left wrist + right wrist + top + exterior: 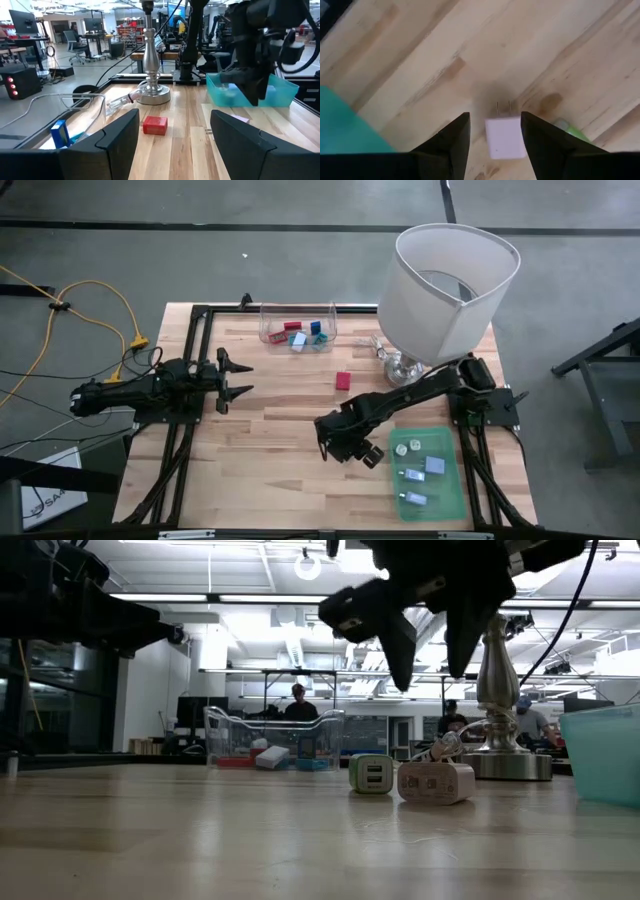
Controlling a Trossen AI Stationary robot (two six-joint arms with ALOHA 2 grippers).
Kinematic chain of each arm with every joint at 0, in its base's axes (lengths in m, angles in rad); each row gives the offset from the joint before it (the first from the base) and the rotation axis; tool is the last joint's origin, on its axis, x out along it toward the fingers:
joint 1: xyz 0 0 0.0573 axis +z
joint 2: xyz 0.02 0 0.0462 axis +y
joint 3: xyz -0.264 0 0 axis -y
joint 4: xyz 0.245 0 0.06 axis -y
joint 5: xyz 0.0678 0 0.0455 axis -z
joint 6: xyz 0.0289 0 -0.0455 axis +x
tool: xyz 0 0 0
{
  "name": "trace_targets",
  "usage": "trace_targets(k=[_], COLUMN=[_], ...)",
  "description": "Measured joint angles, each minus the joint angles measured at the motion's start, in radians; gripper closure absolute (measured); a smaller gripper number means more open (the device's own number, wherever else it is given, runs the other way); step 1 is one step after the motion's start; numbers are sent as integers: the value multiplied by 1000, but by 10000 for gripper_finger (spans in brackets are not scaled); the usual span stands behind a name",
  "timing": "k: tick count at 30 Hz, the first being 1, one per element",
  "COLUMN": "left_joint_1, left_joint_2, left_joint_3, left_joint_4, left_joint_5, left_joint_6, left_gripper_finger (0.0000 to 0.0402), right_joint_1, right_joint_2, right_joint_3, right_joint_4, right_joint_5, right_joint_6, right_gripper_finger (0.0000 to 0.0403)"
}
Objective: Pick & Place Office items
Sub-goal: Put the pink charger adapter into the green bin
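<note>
White plastic, a small wall charger [505, 136] lies on the wooden table [280, 440] beside the teal tray [452, 498], directly under the right gripper [495, 134], whose part-open fingers hold nothing. A straight descent is advised, the body centred before closing.

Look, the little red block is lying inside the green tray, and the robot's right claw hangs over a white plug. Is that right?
Not quite. The red block lies on the bare wooden table, not inside the green tray; the high view shows this. The rest is right: the right gripper hangs over the white plug.
</note>
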Motion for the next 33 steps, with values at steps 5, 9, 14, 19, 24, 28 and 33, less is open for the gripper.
trace_targets(k=[5, 9, 14, 19, 24, 28, 33], left_joint_1=[0, 0, 0, 0, 0, 0, 0], left_joint_2=[0, 0, 0, 0, 0, 0, 0], left_joint_3=[0, 0, 0, 0, 0, 0, 0], left_joint_4=[11, 15, 16, 16, 16, 17, 16], left_joint_5=[-2, -2, -2, -2, -2, -2, -2], left_joint_6=[0, 0, 0, 0, 0, 0, 0], left_gripper_finger=[164, 164, 164, 164, 164, 164, 164], right_joint_1=[0, 0, 0, 1, 1, 1, 1], right_joint_2=[9, 9, 9, 9, 9, 9, 9], right_joint_3=[-7, -39, -83, -98, -98, -98, -98], right_joint_4=[15, 35, 58, 63, 71, 72, 76], right_joint_5=[24, 81, 89, 70, 57, 61, 59], right_joint_6=[24, 28, 30, 52, 52, 52, 71], right_gripper_finger=[240, 240, 240, 240, 240, 240, 240])
